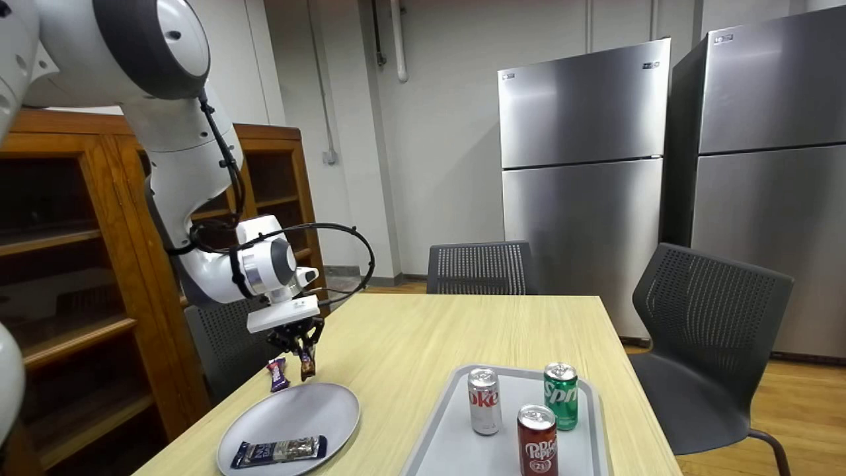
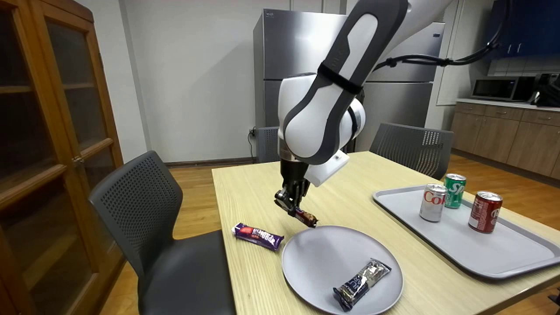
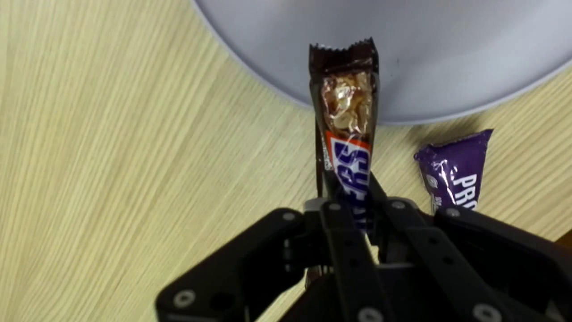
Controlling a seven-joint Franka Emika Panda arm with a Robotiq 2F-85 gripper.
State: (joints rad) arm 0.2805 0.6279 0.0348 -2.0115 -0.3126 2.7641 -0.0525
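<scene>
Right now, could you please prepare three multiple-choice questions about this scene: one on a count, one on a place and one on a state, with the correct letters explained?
1. How many cans stand on the tray?
A) two
B) three
C) four

2. Where does the purple-wrapped bar lie?
A) on the table, beside the plate
B) in the middle of the plate
C) on the tray

3. What is the state of the fingers?
A) open, with nothing between them
B) shut on a can
C) shut on the brown-wrapped bar

Right letters:
1 B: a silver, a green and a dark red one show in both exterior views.
2 A: it lies outside the plate's rim in all three views.
3 C: the wrist view shows the bar pinched between them.
</scene>
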